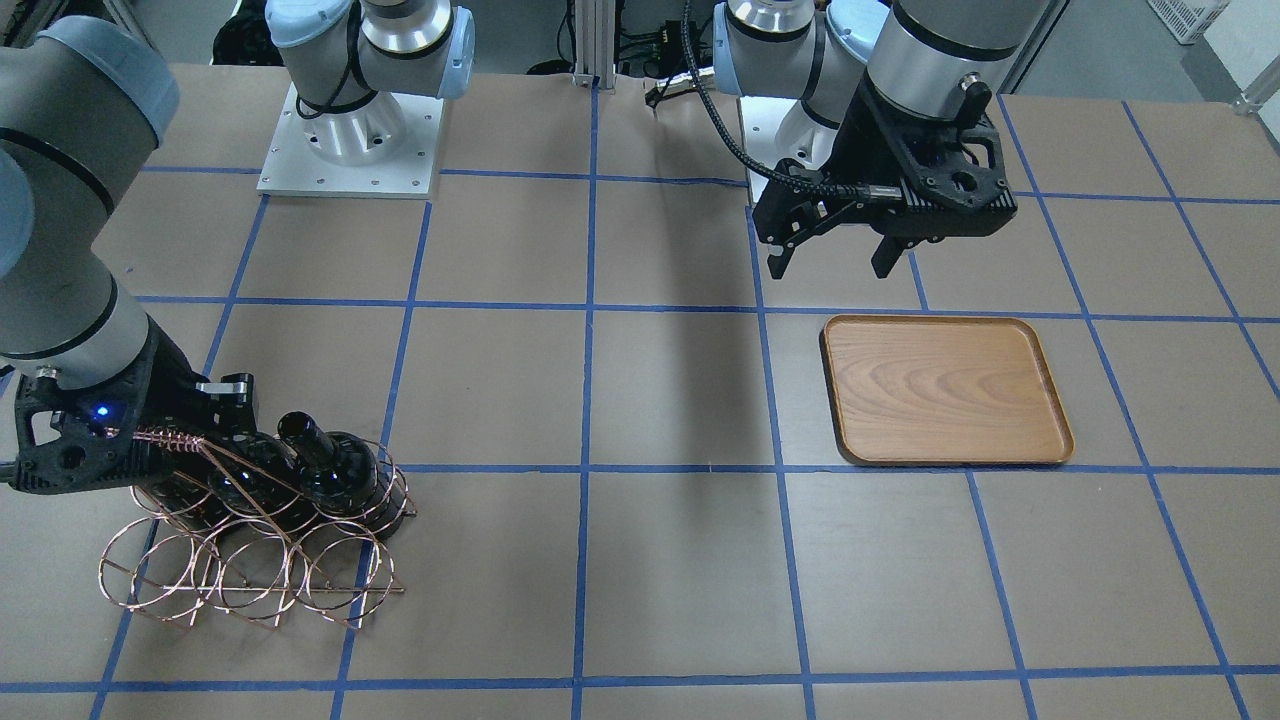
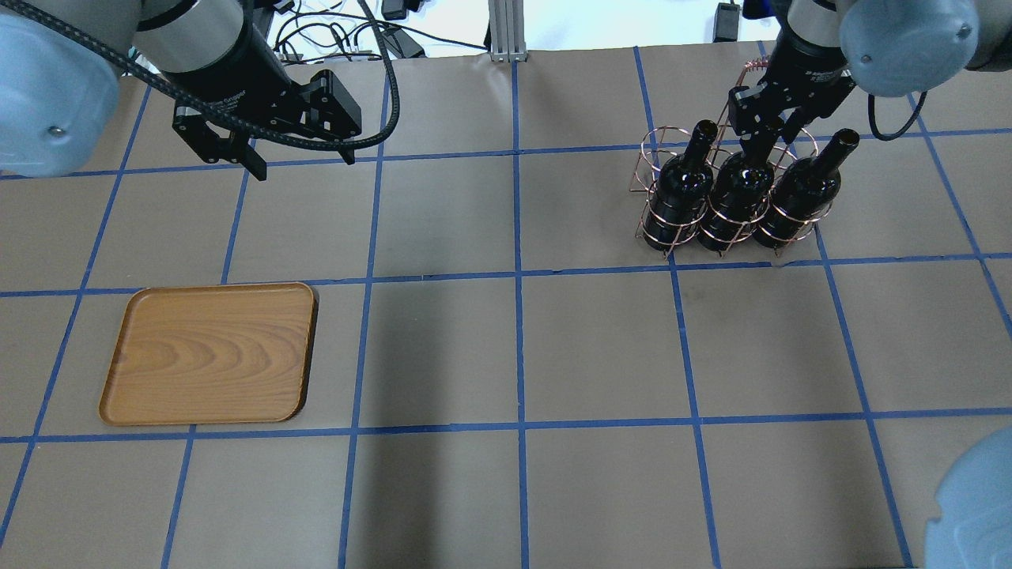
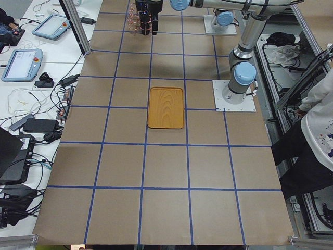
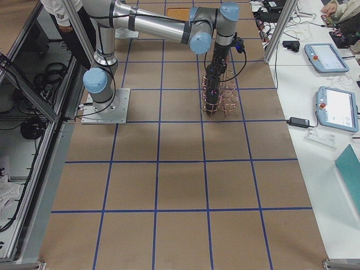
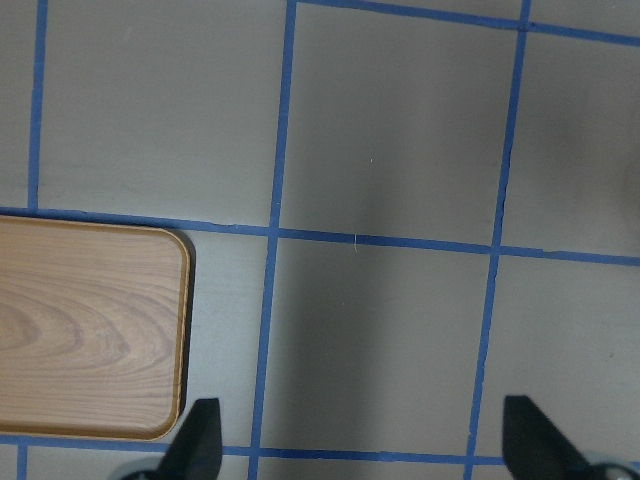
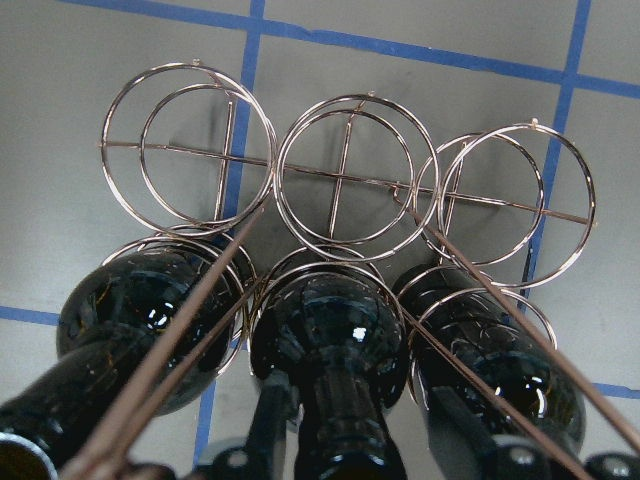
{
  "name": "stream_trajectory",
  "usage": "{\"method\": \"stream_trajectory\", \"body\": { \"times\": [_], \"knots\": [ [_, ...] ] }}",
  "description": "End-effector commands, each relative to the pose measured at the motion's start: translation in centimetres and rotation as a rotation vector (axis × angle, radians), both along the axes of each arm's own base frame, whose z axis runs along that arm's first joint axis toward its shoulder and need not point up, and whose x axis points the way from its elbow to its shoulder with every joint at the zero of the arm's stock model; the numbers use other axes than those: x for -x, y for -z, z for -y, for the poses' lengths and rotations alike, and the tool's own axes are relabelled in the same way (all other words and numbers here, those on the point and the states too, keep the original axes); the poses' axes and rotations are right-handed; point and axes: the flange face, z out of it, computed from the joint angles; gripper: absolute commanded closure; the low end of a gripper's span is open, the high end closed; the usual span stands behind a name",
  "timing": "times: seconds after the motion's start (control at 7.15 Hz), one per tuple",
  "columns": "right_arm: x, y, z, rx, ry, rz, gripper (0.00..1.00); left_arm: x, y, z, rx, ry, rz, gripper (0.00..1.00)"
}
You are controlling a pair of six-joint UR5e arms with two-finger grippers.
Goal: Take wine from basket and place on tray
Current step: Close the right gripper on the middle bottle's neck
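Observation:
Three dark wine bottles stand in the near row of the copper wire basket at the table's right: left, middle, right. My right gripper is down over the middle bottle. Its fingers stand either side of that neck, with a small gap on one side, and it is closing. The basket's far row of rings is empty. The wooden tray lies empty on the left. My left gripper hovers open and empty beyond the tray.
The table is covered in brown paper with a blue tape grid. The arm bases stand at the robot's edge. Tablets and cables lie on a side bench. A person stands by the robot's side.

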Motion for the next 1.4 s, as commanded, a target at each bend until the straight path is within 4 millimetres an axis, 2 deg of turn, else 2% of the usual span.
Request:
{"method": "stream_trajectory", "body": {
  "times": [0.0, 0.28, 0.7, 0.98, 1.12, 1.26],
  "knots": [
    [0.3, 0.2, 0.0, -0.006, 0.0, 0.004, 0.51, 0.0, 0.0, 0.0, -0.002, 0.0, 0.0, 0.0],
    [0.2, 0.0, -0.1, -0.003, 0.006, 0.013, 0.7, 0.0, 0.0, -0.1, 0.0, 0.0, 0.0, 0.0],
    [0.0, -1.6, -0.4, 0.009, 0.014, 0.013, 0.78, 0.0, 0.0, 0.0, -0.002, 0.0, 0.0, 0.0],
    [-0.2, -5.7, -2.2, -0.011, 0.014, 0.016, 0.81, 0.0, 0.0, -0.1, 0.0, 0.0, 0.0, 0.0],
    [-0.4, -9.1, -3.6, -0.004, 0.015, 0.015, 0.82, 0.0, 0.0, -0.1, 0.0, 0.0, 0.0, 0.0],
    [-0.6, -11.6, -4.7, -0.008, 0.017, 0.015, 0.82, 0.0, 0.0, -0.1, 0.0, 0.0, 0.0, 0.0]
  ]
}}
